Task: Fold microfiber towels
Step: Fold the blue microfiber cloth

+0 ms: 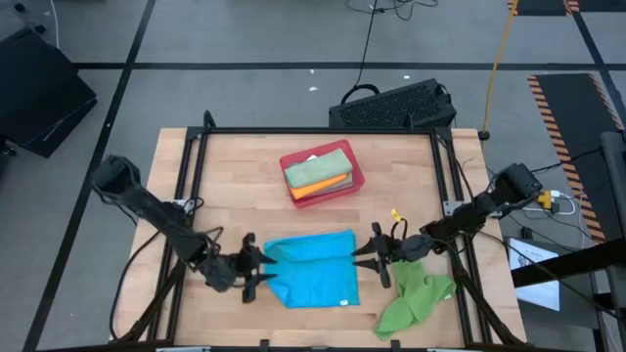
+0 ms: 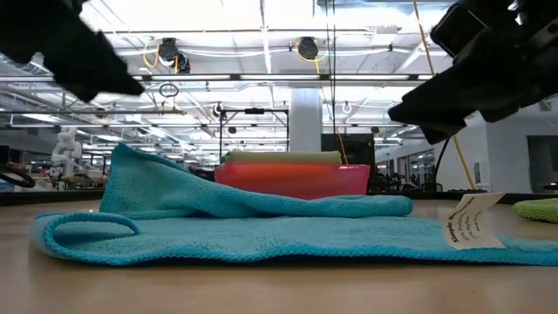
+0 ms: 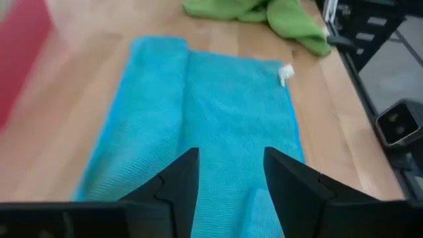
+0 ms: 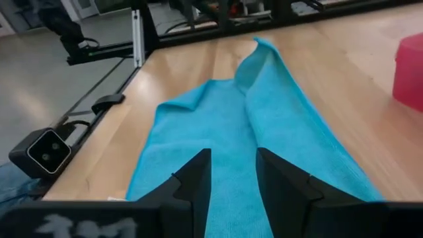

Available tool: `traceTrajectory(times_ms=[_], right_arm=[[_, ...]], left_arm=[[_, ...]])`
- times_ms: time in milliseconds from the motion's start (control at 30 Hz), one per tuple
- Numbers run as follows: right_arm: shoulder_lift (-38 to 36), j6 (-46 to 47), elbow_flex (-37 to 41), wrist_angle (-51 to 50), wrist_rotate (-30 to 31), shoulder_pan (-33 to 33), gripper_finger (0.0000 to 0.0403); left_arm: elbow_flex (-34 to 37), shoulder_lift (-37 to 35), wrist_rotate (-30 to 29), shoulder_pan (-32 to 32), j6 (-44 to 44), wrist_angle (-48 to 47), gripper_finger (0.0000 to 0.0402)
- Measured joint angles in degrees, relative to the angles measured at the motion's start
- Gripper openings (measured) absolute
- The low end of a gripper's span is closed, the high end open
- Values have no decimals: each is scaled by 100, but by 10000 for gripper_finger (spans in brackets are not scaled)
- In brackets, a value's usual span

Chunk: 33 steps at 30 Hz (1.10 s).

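My left gripper (image 1: 256, 271) hangs at the left edge of the bright blue towel (image 1: 313, 269) with its fingers parted and nothing between them; its wrist view shows bare cloth in the gap. My right gripper (image 1: 375, 256) sits at the opposite edge, fingers likewise spread and empty. Both are well above the cloth, not pinching it as far as I can tell.

The bright blue towel lies at the front middle of the table (image 1: 235, 166), and I judge it mid-fold: one long side is already lapped over the rest, leaving a raised ridge and a corner that stands up in the low view. The next move, I think, calls for both grippers to close on matching corners and carry them across together (uneven lift would skew the edge).

A white tag (image 2: 471, 223) is sewn to the towel's near right corner; it carries printed lines, but I cannot read them. No brand shows anywhere else.

Just right of the blue one, a bright green towel (image 1: 416, 298) lies crumpled near the table's front right corner, still unfolded.

Farther back, the red tray (image 1: 354, 182) holds folded towels stacked, a sage green one (image 1: 318, 168) on top of an orange one (image 1: 331, 185)
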State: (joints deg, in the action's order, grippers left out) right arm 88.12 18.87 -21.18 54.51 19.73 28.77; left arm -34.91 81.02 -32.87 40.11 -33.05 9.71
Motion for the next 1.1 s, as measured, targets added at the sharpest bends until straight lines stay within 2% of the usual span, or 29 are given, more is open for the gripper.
traceTrajectory(times_ms=[267,467,733,900,1100], right_arm=[[0,-171,-215,-177,-2,23,109],[-1,-204,-422,-557,-3,23,109],[0,-203,-432,-692,-5,23,109],[0,-223,-432,-695,-5,23,109],[0,-214,-432,-720,-5,23,109]], left_arm=[[0,1486,76,-3,-354,1388,172],[-313,2176,574,-19,-634,1434,172],[-392,2268,1447,130,-828,1407,172],[-392,2240,1510,352,-910,1434,172],[-394,2209,2117,586,-1566,1301,172]])
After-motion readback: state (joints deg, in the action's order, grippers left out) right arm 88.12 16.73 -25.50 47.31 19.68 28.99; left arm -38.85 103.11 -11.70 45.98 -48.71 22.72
